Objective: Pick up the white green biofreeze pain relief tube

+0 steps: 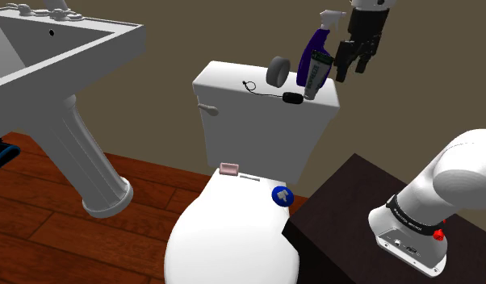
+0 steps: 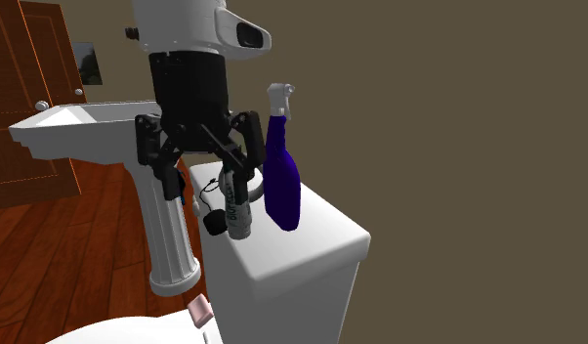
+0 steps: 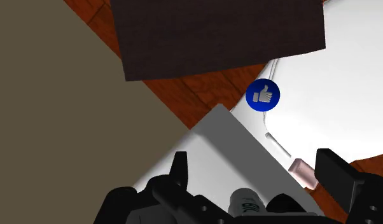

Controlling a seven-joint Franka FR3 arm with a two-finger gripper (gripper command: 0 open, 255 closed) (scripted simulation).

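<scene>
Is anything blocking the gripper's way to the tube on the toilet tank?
Nothing visible does. The open gripper hangs over the tube, which the wrist view shows between its fingers. The purple spray bottle stands close beside the tube and might crowd one finger.

Grey-green tube (image 1: 315, 74), dark blue spray bottle (image 2: 281, 181), white toilet tank (image 1: 257, 129), pink block (image 1: 228, 169)
</scene>
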